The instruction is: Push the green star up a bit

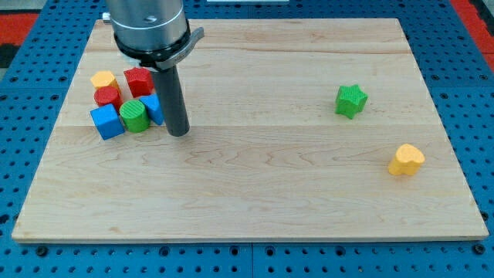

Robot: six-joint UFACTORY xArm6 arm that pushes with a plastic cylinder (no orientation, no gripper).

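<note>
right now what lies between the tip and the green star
Nothing: bare board runs from my tip at the view's left to the green star, as the camera view shows.

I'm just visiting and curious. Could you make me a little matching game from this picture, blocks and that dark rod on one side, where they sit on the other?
1. green star
2. yellow heart
3. my tip
4. yellow hexagon

A. nearest the view's right edge
B. top left of the cluster
C. alone, right of centre
D. just right of the cluster

Pairs: 1-C, 2-A, 3-D, 4-B
</note>
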